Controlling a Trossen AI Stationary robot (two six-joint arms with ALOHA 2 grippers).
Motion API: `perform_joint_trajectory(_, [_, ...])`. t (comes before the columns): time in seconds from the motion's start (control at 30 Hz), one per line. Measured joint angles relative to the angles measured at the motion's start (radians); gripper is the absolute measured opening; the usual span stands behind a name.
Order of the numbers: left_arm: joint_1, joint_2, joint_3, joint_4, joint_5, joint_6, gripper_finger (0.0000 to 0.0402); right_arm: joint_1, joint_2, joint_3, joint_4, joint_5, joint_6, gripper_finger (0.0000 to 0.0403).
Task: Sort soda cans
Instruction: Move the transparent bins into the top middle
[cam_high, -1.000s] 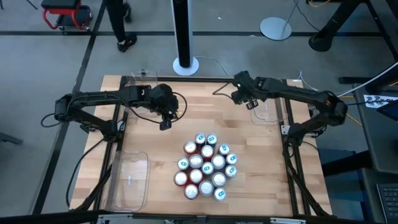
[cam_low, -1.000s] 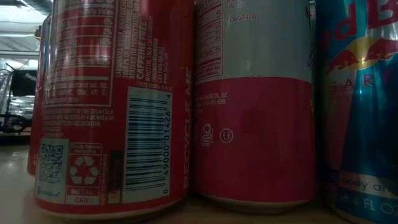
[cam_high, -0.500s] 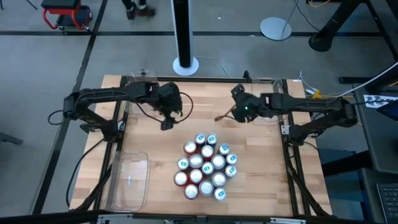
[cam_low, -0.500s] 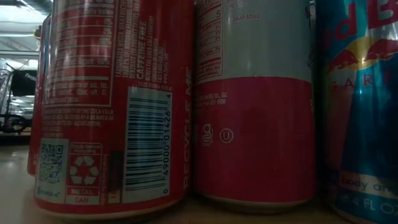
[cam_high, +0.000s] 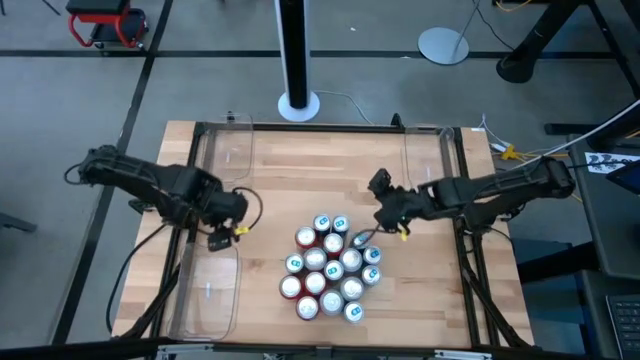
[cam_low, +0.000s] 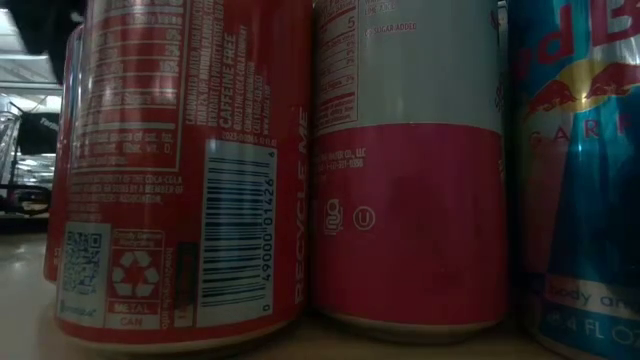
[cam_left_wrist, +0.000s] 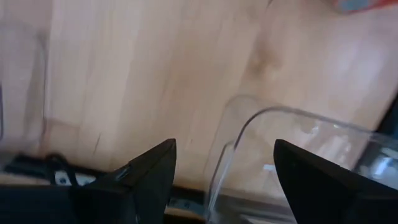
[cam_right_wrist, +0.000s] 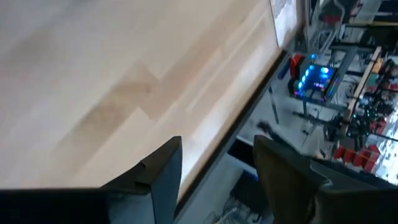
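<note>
Left gripper is hovering spread, empty, over a clear bin; soda cans are sitting clustered mid-table (barcode reading 49000 01426, "RECYCLE ME"); right gripper is hanging spread, empty, beside them.

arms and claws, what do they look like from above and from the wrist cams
Both arms are dark, slim and jointed, with black cables looping beside them. The left claw and right claw each carry a small yellow mark. In the wrist views the fingers are dark, flat wedges.

Soda cans, red, silver-and-red and teal, stand upright, clustered together mid-table.
</note>
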Motion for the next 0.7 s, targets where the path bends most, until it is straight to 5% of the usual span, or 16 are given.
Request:
perform_joint_trajectory(0.4, [-0.147, -0.032, -0.243, 0.126, 0.037, -0.151, 0.0253, 0.202, 0.0, -0.021, 0.029, 0.053, 0.152, 0.0198])
perform_joint_trajectory(0.7, [-0.169, -0.023, -0.279, 0.141, 0.034, -0.155, 0.0253, 0.297, 0.0, -0.021, 0.035, 0.128, 0.211, 0.0198])
